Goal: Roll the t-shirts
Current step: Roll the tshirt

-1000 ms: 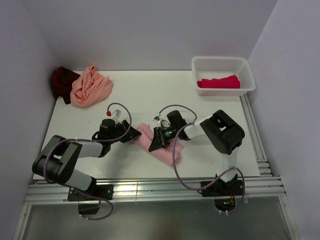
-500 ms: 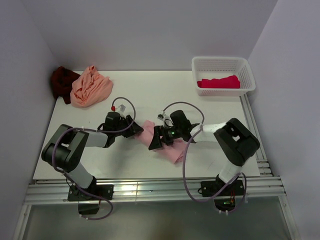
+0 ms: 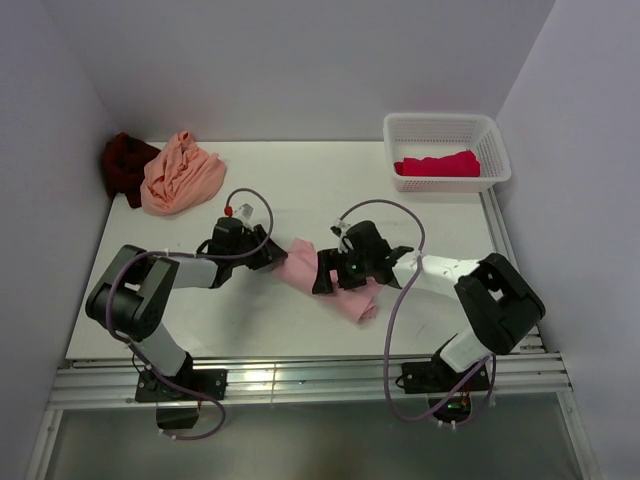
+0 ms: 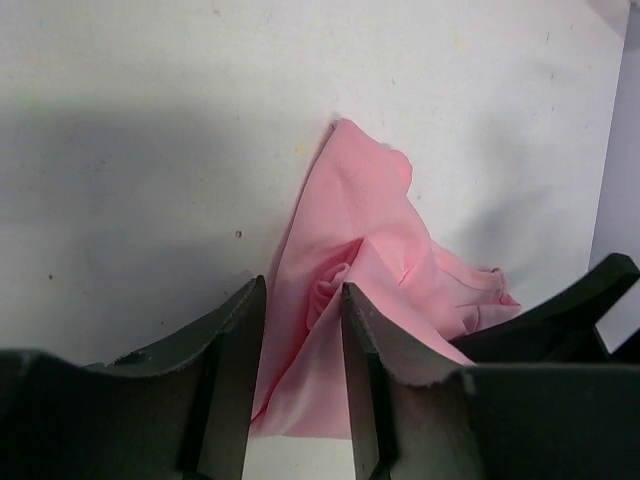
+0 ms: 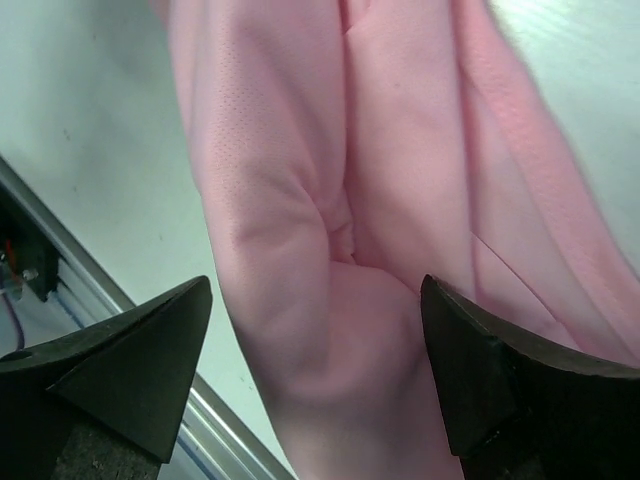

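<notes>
The light pink t-shirt (image 3: 298,263) lies as a loose bundled roll near the middle of the table. My left gripper (image 3: 274,257) is at its left end, partly open and closing on the pink cloth (image 4: 370,220) between its fingers (image 4: 235,365). My right gripper (image 3: 328,274) hangs over the roll's right half, wide open, with the pink cloth (image 5: 400,150) below and between its fingertips (image 5: 150,350). A peach-orange t-shirt (image 3: 180,172) and a dark maroon one (image 3: 124,165) lie heaped at the back left. A crimson-pink t-shirt (image 3: 437,163) lies in the basket.
The white lattice basket (image 3: 445,127) stands at the back right corner. A metal rail (image 3: 300,375) runs along the table's near edge, close below the roll in the right wrist view. Both arms' cables loop above the table's middle.
My right gripper has opened and let go of the pink cloth. The right gripper and the roll have shifted a little to the right; the left stays partly open, closing on the cloth.
</notes>
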Motion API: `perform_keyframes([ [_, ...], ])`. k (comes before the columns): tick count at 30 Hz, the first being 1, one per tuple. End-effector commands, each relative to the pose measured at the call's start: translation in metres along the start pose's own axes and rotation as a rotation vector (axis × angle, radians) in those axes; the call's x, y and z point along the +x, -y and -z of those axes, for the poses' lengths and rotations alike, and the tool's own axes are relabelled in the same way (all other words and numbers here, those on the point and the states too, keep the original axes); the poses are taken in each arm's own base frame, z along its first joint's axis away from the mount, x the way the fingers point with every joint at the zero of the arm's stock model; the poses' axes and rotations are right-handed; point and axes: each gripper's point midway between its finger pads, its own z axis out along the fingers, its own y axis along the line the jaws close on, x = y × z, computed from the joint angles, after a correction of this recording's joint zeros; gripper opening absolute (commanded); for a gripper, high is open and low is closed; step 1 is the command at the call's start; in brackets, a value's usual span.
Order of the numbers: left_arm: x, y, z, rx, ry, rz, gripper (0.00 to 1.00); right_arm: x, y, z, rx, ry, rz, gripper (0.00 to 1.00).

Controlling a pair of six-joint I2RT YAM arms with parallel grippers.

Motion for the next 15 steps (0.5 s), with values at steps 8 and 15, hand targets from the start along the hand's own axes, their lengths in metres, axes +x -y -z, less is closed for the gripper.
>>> perform_keyframes([
  [8,-0.013,0.008,-0.010,0.006,0.005,-0.052,0.41,0.000,0.007,0.020,0.076,0.073,0.038,0.92],
  [15,-0.014,0.008,-0.011,0.000,-0.001,-0.063,0.40,0.010,0.011,0.027,0.099,0.088,0.058,0.84],
])
